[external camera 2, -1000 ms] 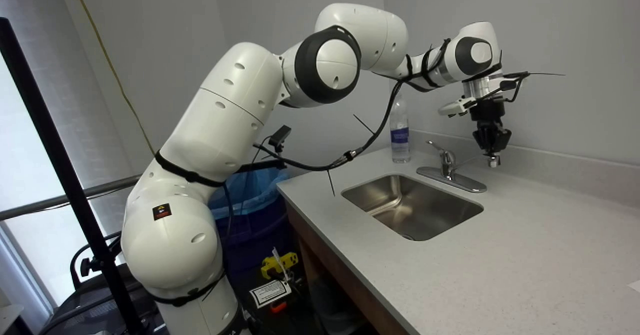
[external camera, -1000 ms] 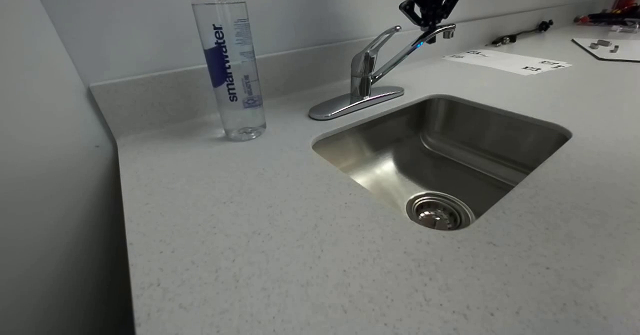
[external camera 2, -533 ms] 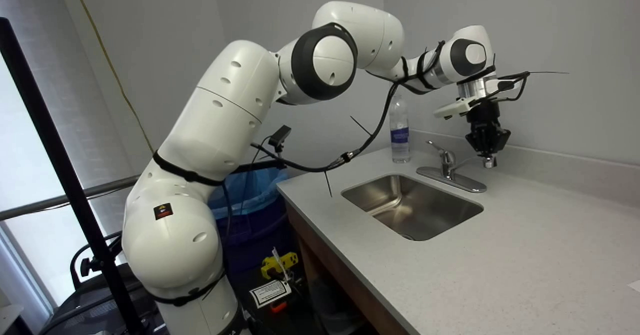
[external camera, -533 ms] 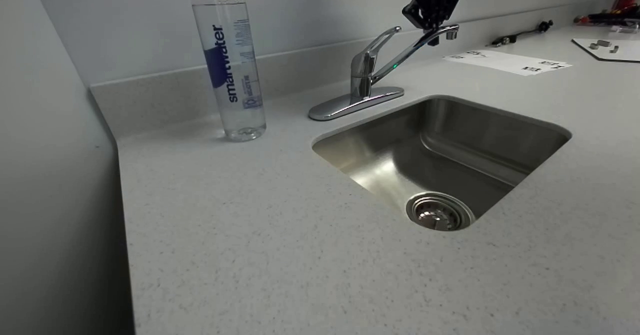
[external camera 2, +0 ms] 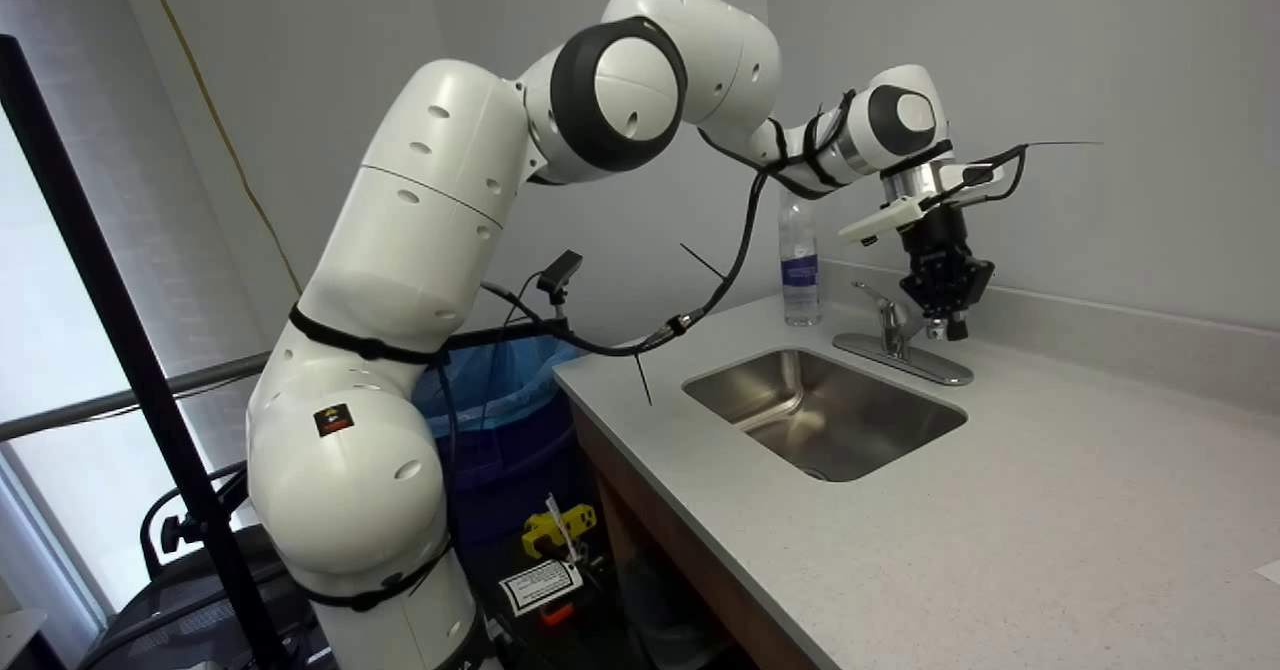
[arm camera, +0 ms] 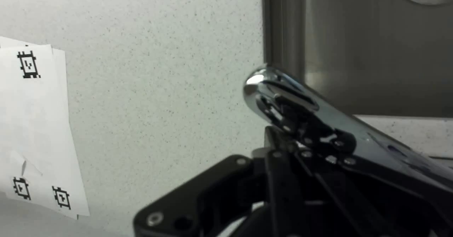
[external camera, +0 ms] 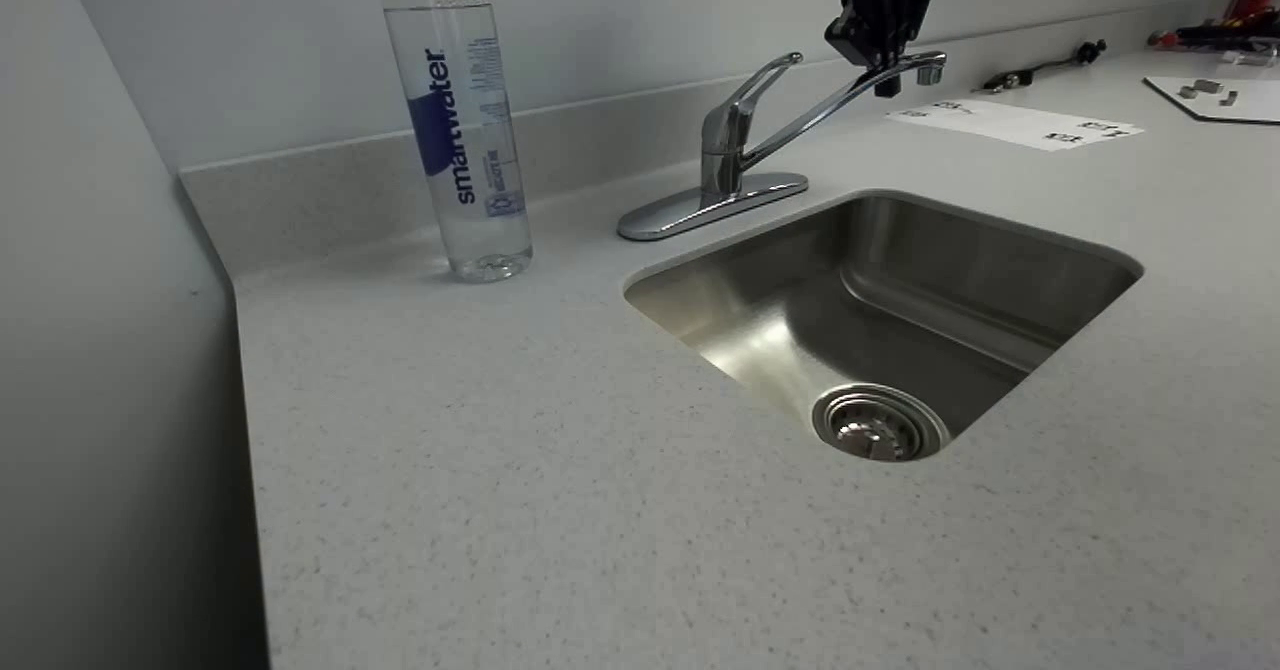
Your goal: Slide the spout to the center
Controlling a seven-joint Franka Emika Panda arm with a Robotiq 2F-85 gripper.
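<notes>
Spout (external camera: 824,110) near sink edge (arm camera: 266,35), tool (external camera: 887,86) alongside, open basin (external camera: 900,320) beside.

A water bottle (external camera: 460,135) stands well apart from printed sheets (arm camera: 35,116) and a dark object (external camera: 1012,80), hard to identify.

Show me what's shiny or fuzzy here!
In the wrist view, the spout has a white glint on its rounded end; in an exterior view, the sink has a pale glow inside, and distant clutter looks fuzzy; in an exterior view, the bright patch at left looks washed out.
</notes>
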